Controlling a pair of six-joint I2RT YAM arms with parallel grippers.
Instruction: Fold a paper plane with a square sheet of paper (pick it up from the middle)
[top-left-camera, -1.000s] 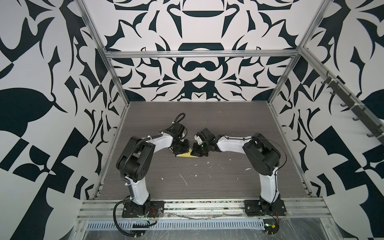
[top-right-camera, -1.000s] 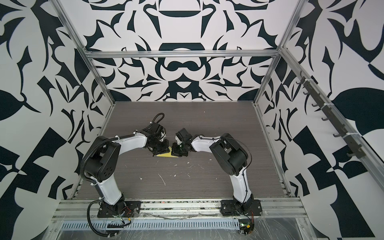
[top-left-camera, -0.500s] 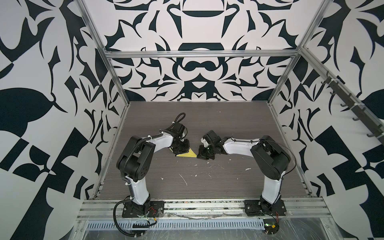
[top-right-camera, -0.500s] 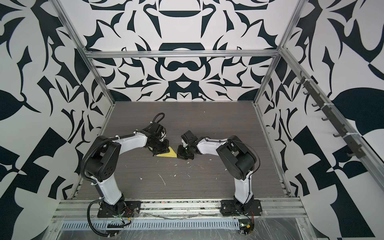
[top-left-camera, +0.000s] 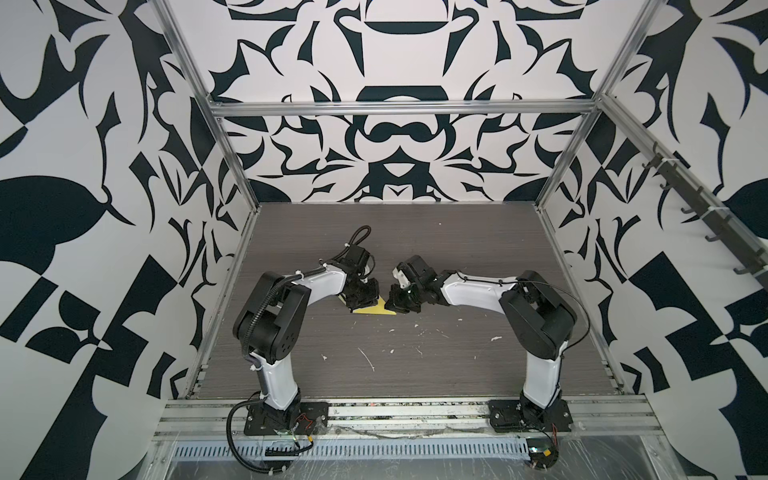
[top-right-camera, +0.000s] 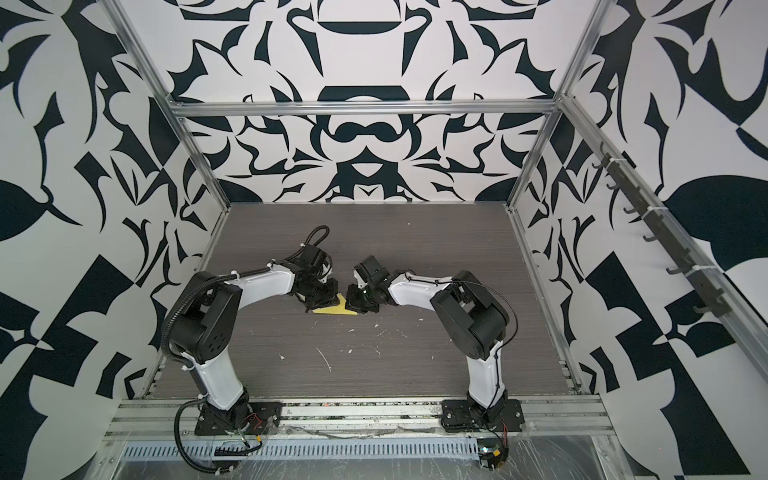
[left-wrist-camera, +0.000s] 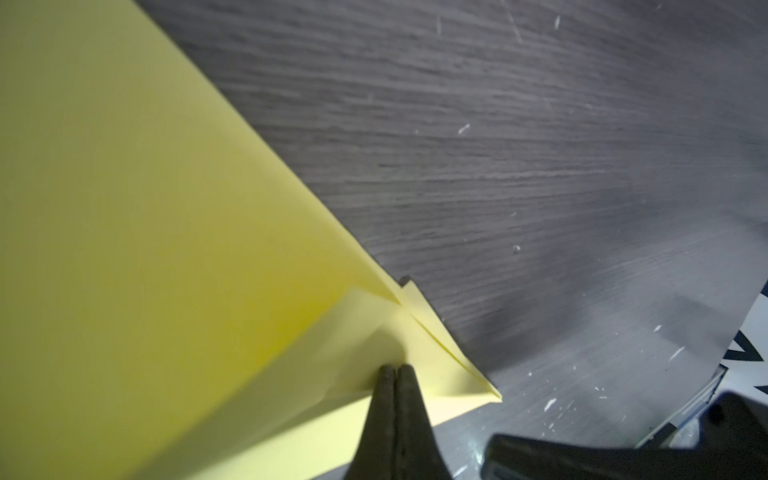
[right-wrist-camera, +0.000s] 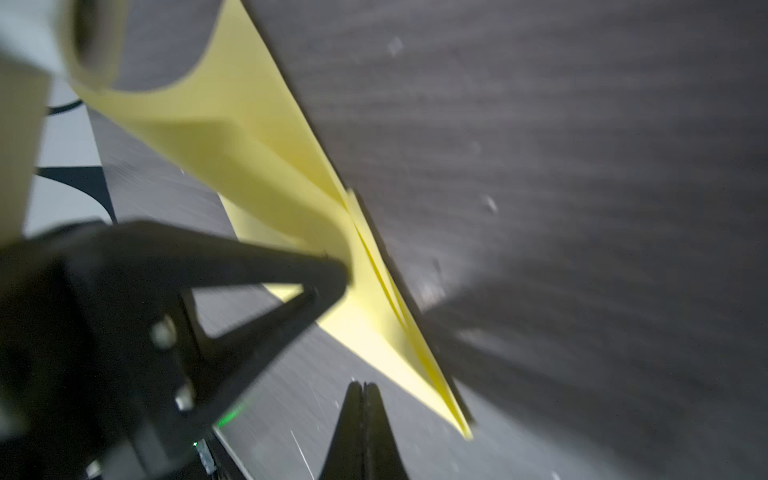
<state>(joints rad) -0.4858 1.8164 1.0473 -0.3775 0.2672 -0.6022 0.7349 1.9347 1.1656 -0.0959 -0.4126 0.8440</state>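
The square sheet of paper (top-left-camera: 372, 311) (top-right-camera: 332, 310) is yellow and lies folded into a flat pointed triangle mid-table, between the two grippers. My left gripper (top-left-camera: 360, 297) (top-right-camera: 321, 300) is shut, and its tips (left-wrist-camera: 397, 369) press down on the layered flaps near the paper's (left-wrist-camera: 166, 249) corner. My right gripper (top-left-camera: 398, 306) (top-right-camera: 356, 306) is shut with nothing in it. Its tips (right-wrist-camera: 363, 385) hover over bare table beside the paper's (right-wrist-camera: 266, 137) sharp point. In the right wrist view one flap curls up behind the left fingers (right-wrist-camera: 328, 270).
Small white flecks (top-left-camera: 368, 362) are scattered over the grey wood-grain table (top-left-camera: 457, 365) in front of the paper. Patterned walls on an aluminium frame (top-left-camera: 232, 158) close in the left, right and back. The arm bases sit on the front rail (top-left-camera: 395, 411).
The right gripper has risen a little and now sits beside the paper's pointed end. The left gripper has stayed pressed on the paper.
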